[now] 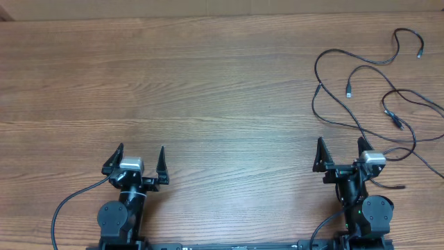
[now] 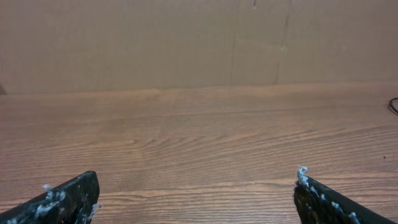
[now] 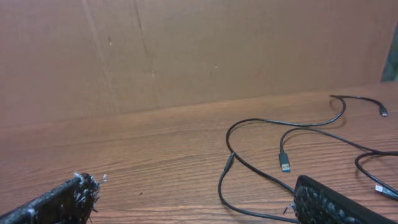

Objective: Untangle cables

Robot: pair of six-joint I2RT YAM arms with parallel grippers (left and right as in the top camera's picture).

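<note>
The cables [image 1: 374, 90] are thin black cords lying in loose overlapping loops on the wooden table at the far right, with small plugs at their ends. In the right wrist view the cables [image 3: 261, 124] lie ahead and to the right, and a USB plug [image 3: 284, 163] points toward me. My right gripper [image 1: 341, 150] is open and empty at the front right, just short of the nearest loops; its fingers also frame the right wrist view [image 3: 196, 202]. My left gripper [image 1: 139, 155] is open and empty at the front left, far from the cables; it also shows in the left wrist view [image 2: 196, 196].
A brown cardboard wall [image 3: 199, 50] stands along the table's far edge. A short bit of cable [image 2: 393, 106] shows at the right edge of the left wrist view. The table [image 1: 208, 83] is wood-grained.
</note>
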